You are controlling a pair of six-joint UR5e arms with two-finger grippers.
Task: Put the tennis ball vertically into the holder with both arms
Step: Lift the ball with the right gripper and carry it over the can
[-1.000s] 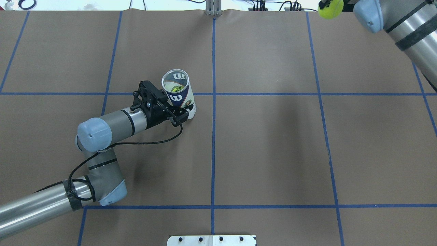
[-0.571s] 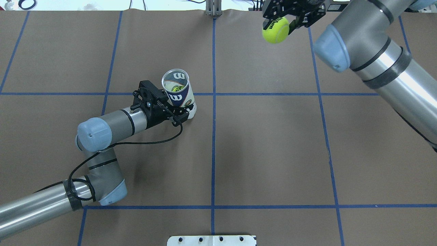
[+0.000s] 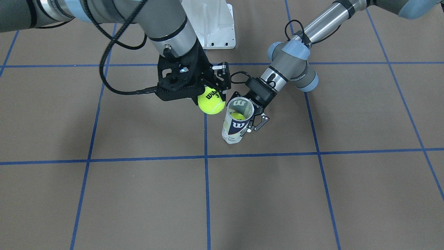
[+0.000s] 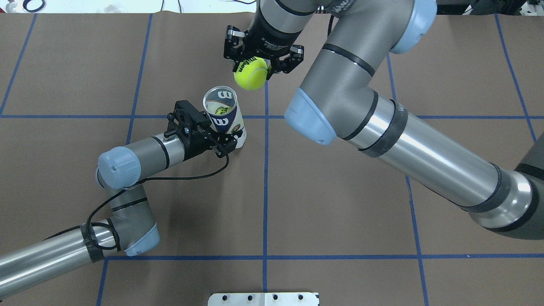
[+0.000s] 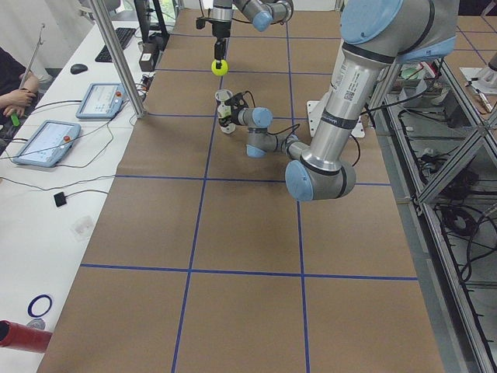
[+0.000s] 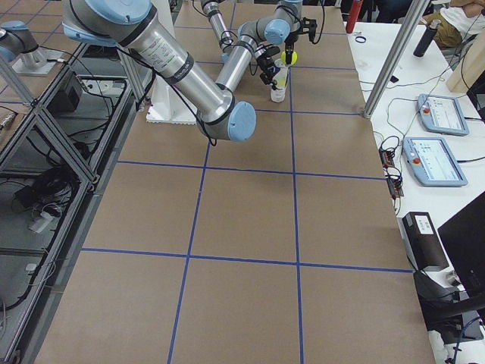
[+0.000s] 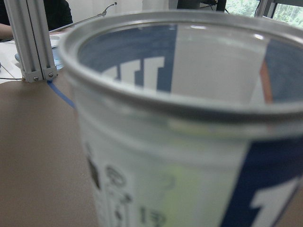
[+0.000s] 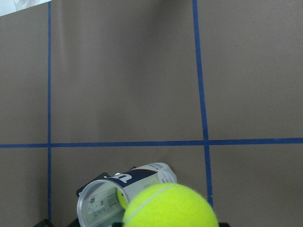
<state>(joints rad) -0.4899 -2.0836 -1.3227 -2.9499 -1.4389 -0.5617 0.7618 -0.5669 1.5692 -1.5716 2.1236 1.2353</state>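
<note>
Right hand [image 4: 260, 67]: clamped on the tennis ball, one finger on either side, with the ball hanging under them in the air.
Tennis ball [image 4: 250, 75]: yellow-green, higher than the holder's mouth and just beside it, not yet over it.
Holder [image 4: 223, 114]: a clear tube standing upright on the desk with its open mouth up, so the long axis is vertical.
Relation that counts: from the ball, the mouth lies toward the robot and to its left. In the right wrist view the ball overlaps only the rim's near edge. By my reading, a short sideways shift comes first, then a straight drop.
Left hand [image 3: 249, 114]: closed round the holder's lower part from the robot's side, bracing it.
Arms: the left one is at the holder and the right one carries the ball.
Inside: a second ball [image 3: 237, 115] sits down in the tube, seen through the mouth.
Writing: "Wilson" and a "3" in black on the held ball, and a white "W" on the holder's navy band. The small print is too fine to read.
Desk [image 4: 340, 191]: a brown sheet crossed by blue tape lines [image 4: 265, 204].
</note>
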